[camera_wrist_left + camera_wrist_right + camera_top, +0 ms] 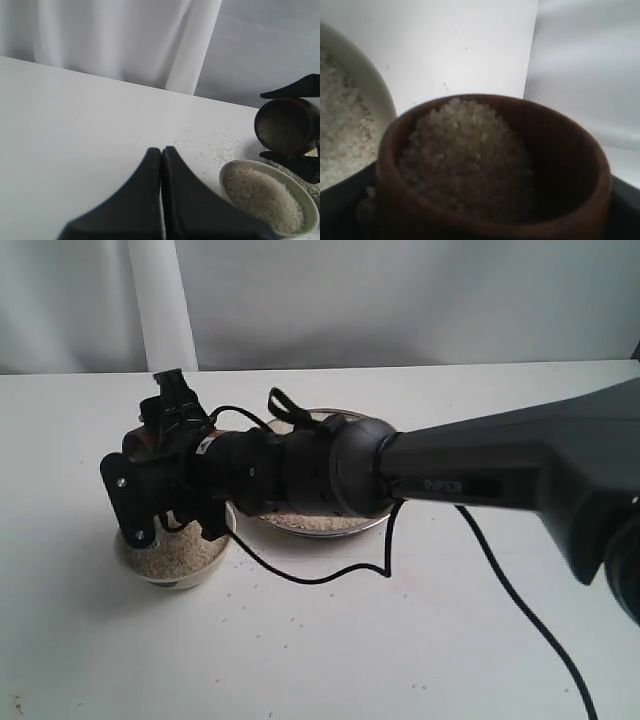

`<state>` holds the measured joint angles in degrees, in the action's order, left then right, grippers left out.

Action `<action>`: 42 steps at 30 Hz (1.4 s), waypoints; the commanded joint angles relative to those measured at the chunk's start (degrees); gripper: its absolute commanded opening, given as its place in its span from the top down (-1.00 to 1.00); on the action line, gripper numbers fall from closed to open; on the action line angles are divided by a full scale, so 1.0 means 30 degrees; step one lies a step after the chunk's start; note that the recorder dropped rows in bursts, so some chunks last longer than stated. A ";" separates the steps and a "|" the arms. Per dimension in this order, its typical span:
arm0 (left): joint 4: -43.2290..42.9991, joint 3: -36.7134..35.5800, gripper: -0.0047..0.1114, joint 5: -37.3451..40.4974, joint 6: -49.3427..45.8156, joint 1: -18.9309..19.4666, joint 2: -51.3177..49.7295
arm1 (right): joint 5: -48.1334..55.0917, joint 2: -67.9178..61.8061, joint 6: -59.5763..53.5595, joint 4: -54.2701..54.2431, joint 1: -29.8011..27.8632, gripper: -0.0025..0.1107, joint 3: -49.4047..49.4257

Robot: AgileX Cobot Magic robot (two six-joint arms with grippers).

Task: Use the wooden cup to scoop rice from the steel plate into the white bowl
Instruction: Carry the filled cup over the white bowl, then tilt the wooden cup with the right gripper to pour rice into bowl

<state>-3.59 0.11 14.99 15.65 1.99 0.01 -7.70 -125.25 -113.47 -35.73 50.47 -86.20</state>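
The white table (300,660) carries everything, and the right arm (500,475) stretches across it from the right, passing over the steel plate (352,528) so that its wrist ends above the white bowl (170,580). That reach looks chosen to carry a load from plate to bowl, and it hides much of the plate from the exterior view. The plate lies just beside the bowl, a short carry. The bowl already holds a good heap of rice (262,197). The right gripper (158,455) has its jaws spread wide and closed around the wooden cup (286,125), which hangs above the bowl's far edge, tipped on its side with grain inside, likely poised to pour. The left gripper (161,152) waits apart with its jaws pressed together and nothing in them, clear of the work. A black cable (320,575) loops from the right arm near both vessels and could snag on the way back. Loose grains (215,145) lie scattered beside the bowl.
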 commanded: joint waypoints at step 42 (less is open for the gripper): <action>0.0035 -0.0036 0.92 -0.0063 0.0045 -0.0086 -0.0004 | -0.7176 -0.0534 -0.3128 0.1939 0.0536 0.96 0.2145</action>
<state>-3.59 0.11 14.99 15.65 1.99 0.01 -27.54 -127.26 -122.12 -30.72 51.97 -79.82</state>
